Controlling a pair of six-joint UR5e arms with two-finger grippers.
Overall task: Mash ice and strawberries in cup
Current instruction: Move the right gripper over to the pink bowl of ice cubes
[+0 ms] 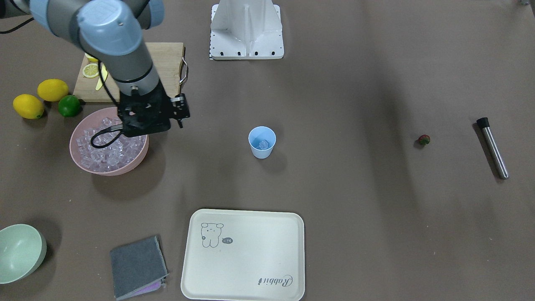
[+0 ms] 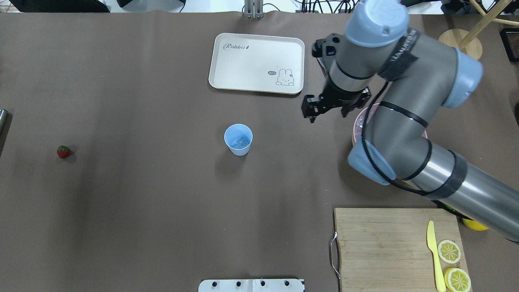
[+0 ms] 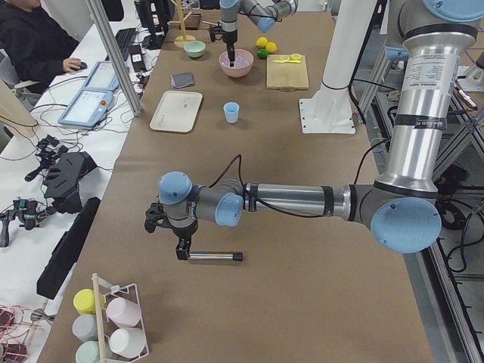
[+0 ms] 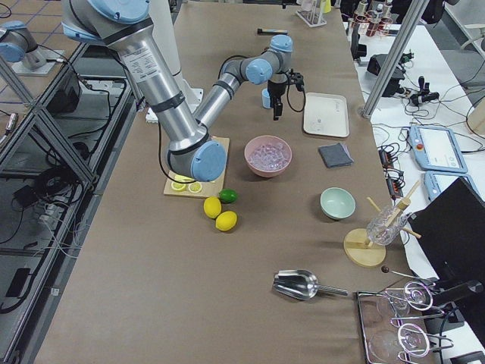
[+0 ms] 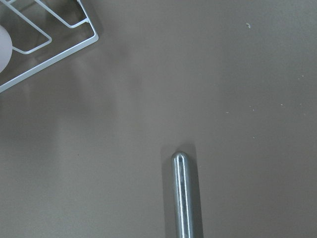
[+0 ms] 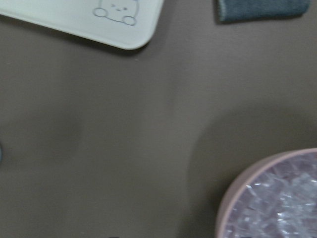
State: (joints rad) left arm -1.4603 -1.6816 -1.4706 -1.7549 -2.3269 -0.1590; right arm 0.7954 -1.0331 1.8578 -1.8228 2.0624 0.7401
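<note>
Muddler (image 3: 215, 256) first, nearest from the table's left end. It lies flat, and the left gripper (image 3: 181, 252) hangs right over its bare steel tip. Spread or pinched? I can't tell: only that side view catches it. The left wrist camera gives just the rounded tip and a corner of wire rack (image 5: 47, 42), no fingers at all.

Next out is the strawberry (image 1: 424, 140), alone on the bare table and well apart from the cup (image 1: 261, 154). The cup stands upright mid-table with ice (image 1: 263, 144) inside, one cube as far as I can make out.

Farthest is the pink bowl (image 1: 109, 172), heaped with more ice. The right gripper (image 4: 275, 116) points down at about its cup-side edge. Its jaws are open, though the front view hides them under the wrist, and the right wrist camera shows only bowl rim and tray corner.

Now the trouble spots. That muddler is round and smooth, so an off-centre pinch could send it rolling. The cup looks light and narrow, and a cube dropped on its rim, or a hard slanted push when mashing, could tip it. Wet-looking cubes may slip from the fingers.

On views, the front and overhead cameras show the cube in the cup. The overhead buries nearly all the bowl beneath the right arm.
</note>
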